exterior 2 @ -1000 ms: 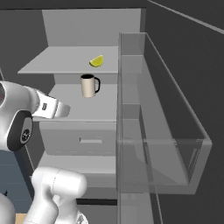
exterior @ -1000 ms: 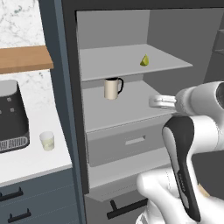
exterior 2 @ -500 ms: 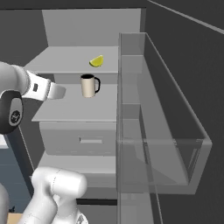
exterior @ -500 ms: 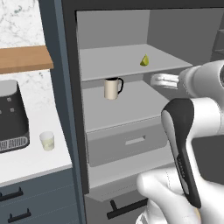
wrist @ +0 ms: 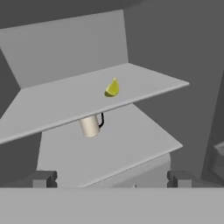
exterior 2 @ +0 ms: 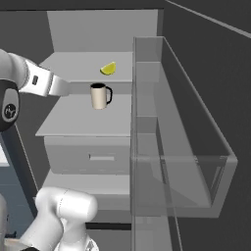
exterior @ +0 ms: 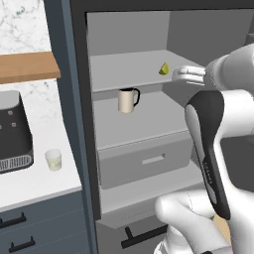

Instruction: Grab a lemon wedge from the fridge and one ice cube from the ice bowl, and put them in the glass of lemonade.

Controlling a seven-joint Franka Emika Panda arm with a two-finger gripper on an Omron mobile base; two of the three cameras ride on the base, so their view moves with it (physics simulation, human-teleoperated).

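Observation:
The fridge [exterior: 79, 124] stands open. A yellow lemon wedge [exterior: 163, 68] lies on its upper shelf, also seen as the lemon wedge [exterior 2: 108, 69] and the lemon wedge [wrist: 112, 88]. My gripper [exterior: 177, 75] hangs level with that shelf, just right of the wedge and apart from it. In the hand view the gripper [wrist: 111, 179] is open, its fingertips [wrist: 43, 178] wide apart with nothing between them. From the right the gripper [exterior 2: 64, 88] sits at the shelves' left front. The glass of lemonade [exterior: 53, 159] stands on the counter left of the fridge. The ice bowl is out of view.
A beige mug [exterior: 128, 100] with a dark handle stands on the middle shelf below the wedge. A drawer [exterior: 146, 161] sits under it. The open fridge door with clear bins [exterior 2: 181, 147] juts out on the right. A coffee machine [exterior: 12, 131] stands on the counter.
The hand has risen from the middle shelf's height to the upper shelf's and moved in toward the lemon wedge. The jaws stayed open.

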